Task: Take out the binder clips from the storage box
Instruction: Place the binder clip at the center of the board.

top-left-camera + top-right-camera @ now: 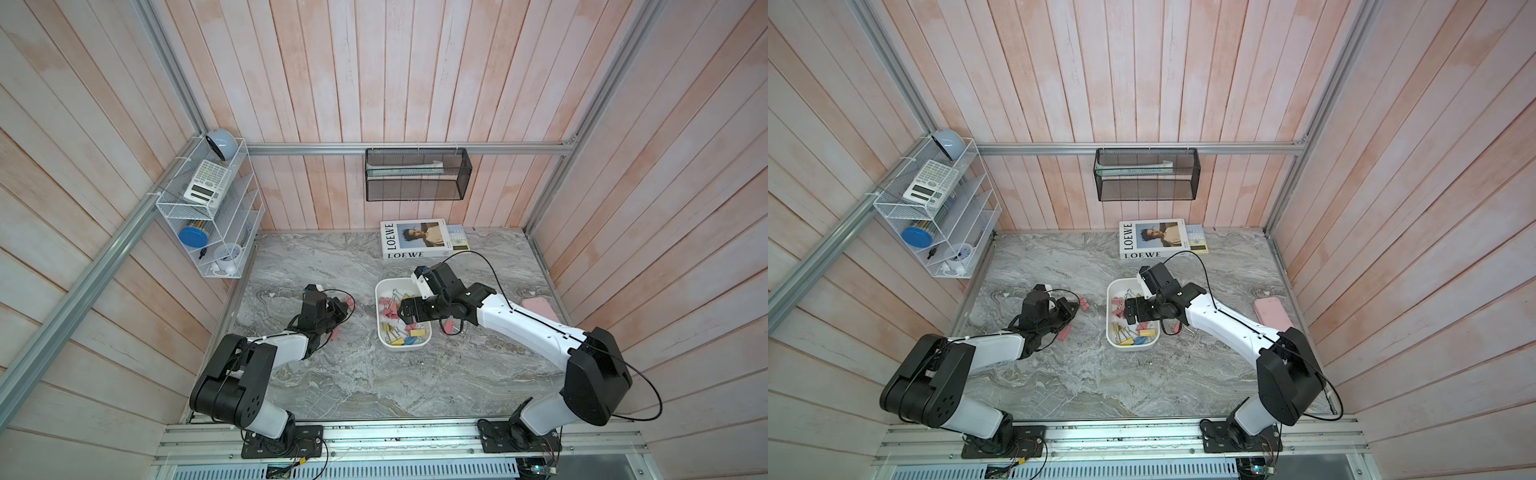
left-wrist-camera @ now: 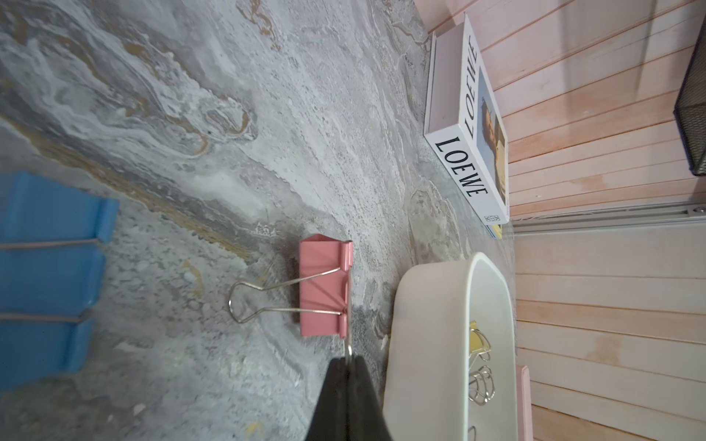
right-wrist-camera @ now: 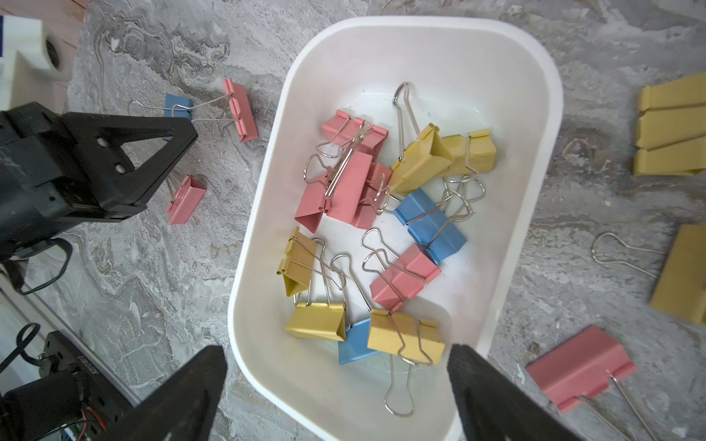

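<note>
Two arms, both low over the worktop [image 1: 374, 374]. Entry one, left arm [image 1: 282, 347]: elbow folded near its base, forearm stretched forward, left tool [image 2: 348, 362] clenched on the wire handle of a pink clip [image 2: 324, 286] resting on the worktop beside the box [image 1: 405, 348]. Entry two, right arm [image 1: 528, 324]: reaching inward, wrist bent down, right tool [image 3: 340, 385] spread wide, empty, above the box. Box mid-worktop, holding about a dozen clips [image 3: 420, 164]; several more loose on both sides.
</note>
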You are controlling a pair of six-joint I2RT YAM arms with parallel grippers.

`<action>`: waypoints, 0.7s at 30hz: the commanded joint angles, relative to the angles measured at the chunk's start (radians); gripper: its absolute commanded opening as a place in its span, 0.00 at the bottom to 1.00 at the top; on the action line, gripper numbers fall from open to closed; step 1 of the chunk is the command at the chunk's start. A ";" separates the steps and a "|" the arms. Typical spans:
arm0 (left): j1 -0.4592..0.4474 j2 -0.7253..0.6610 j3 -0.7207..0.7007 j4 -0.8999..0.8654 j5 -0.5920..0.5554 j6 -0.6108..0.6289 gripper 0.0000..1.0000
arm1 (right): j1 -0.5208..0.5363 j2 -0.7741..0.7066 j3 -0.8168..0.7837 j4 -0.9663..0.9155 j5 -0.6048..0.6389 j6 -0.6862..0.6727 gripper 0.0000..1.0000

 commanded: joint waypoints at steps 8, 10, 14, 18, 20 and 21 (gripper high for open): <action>0.014 -0.094 -0.021 -0.118 0.014 0.040 0.74 | 0.027 0.113 0.092 -0.067 0.017 -0.027 0.84; 0.016 -0.149 -0.006 -0.187 -0.001 0.056 0.80 | 0.027 0.131 0.102 -0.085 0.026 -0.027 0.75; 0.014 -0.272 0.027 -0.327 -0.048 0.087 0.99 | 0.028 0.180 0.133 -0.132 0.061 -0.033 0.65; 0.016 -0.362 0.051 -0.417 -0.073 0.104 1.00 | 0.027 0.253 0.199 -0.213 0.078 -0.065 0.62; 0.015 -0.391 0.064 -0.446 -0.078 0.109 1.00 | 0.028 0.293 0.239 -0.258 0.079 -0.090 0.57; 0.015 -0.404 0.071 -0.461 -0.080 0.110 1.00 | 0.027 0.314 0.259 -0.279 0.082 -0.100 0.53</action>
